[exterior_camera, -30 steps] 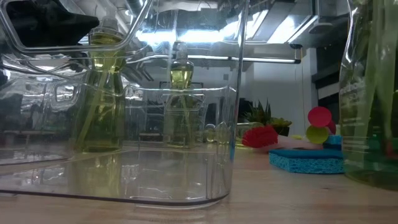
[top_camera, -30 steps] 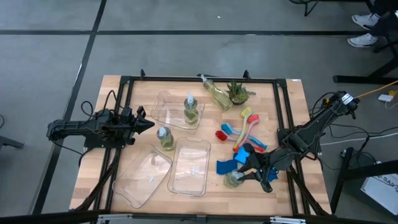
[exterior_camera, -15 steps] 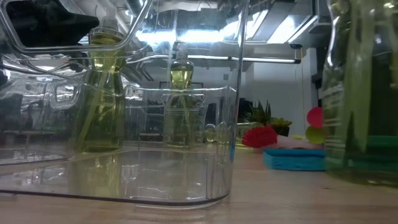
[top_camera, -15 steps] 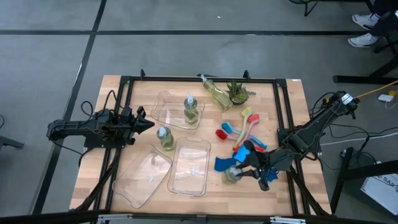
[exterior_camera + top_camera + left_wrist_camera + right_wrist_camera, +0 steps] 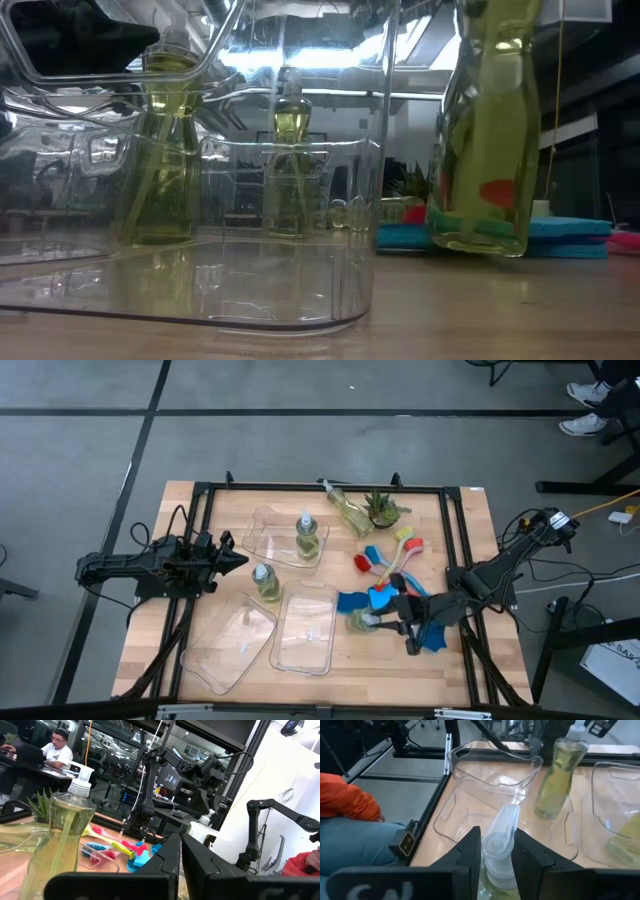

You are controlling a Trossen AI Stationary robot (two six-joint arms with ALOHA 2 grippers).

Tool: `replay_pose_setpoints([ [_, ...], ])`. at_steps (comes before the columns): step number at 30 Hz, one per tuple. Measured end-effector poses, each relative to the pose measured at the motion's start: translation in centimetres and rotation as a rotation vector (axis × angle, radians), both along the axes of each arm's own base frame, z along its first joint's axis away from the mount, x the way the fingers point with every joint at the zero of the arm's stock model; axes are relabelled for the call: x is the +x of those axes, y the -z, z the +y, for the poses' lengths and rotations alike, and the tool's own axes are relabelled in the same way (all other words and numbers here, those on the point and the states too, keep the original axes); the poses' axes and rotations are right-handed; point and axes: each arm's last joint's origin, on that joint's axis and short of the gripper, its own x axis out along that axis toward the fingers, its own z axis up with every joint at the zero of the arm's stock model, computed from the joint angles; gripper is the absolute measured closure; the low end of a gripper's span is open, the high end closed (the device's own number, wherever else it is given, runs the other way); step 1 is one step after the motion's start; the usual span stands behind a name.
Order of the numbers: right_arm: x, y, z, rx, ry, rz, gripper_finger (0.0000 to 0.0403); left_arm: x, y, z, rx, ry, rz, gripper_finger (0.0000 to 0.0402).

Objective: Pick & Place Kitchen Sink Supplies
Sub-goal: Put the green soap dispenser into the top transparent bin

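Note:
My right gripper (image 5: 372, 623) is shut on a small clear pump bottle of yellow-green liquid (image 5: 360, 622), which stands tall at the right of the low view as the same bottle (image 5: 488, 130). Blue sponges (image 5: 352, 601) lie flat beside it, and red, blue and yellow-green brushes (image 5: 388, 558) lie just beyond. Another bottle (image 5: 265, 581) stands on the table, one (image 5: 306, 537) stands in the far tray, and one (image 5: 348, 510) lies on its side by the plant. My left gripper (image 5: 238, 560) waits shut at the table's left side. My right gripper pinches the bottle's neck, just under the pump head (image 5: 496, 851), between its two fingers (image 5: 470, 857). The fingers come level from the table's right side. The bottle stays roughly upright; whether its base (image 5: 478, 245) rests on the table or hangs just above it, I cannot tell.
Three clear plastic trays sit left of the held bottle: one far (image 5: 272, 532), one in the middle (image 5: 305, 628), one near the front-left (image 5: 225, 650). A small green potted plant (image 5: 381, 509) stands at the far edge. A black frame (image 5: 455, 550) borders the table.
My right gripper has carried the bottle toward the table's left and somewhat toward the far edge, staying shut on it. The bottle has stayed upright. The blue sponge beside it has shifted a little the same way, and the brushes a little toward the far edge and slightly right.

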Motion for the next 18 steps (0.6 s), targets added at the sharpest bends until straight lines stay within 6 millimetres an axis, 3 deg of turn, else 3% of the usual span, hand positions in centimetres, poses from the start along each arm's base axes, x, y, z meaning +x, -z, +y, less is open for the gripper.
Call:
replay_pose_setpoints([
  [10,0.8,-3.8,-1.0,-0.106,-0.003,-0.106,0.0318,0.0,0.0,0.0,0.0,0.0,0.0,0.0391],
  [18,1.5,-7.3,-3.1,-0.185,0.056,-0.168,0.0318,0.0,0.0,0.0,0.0,0.0,0.0,0.0391],
])
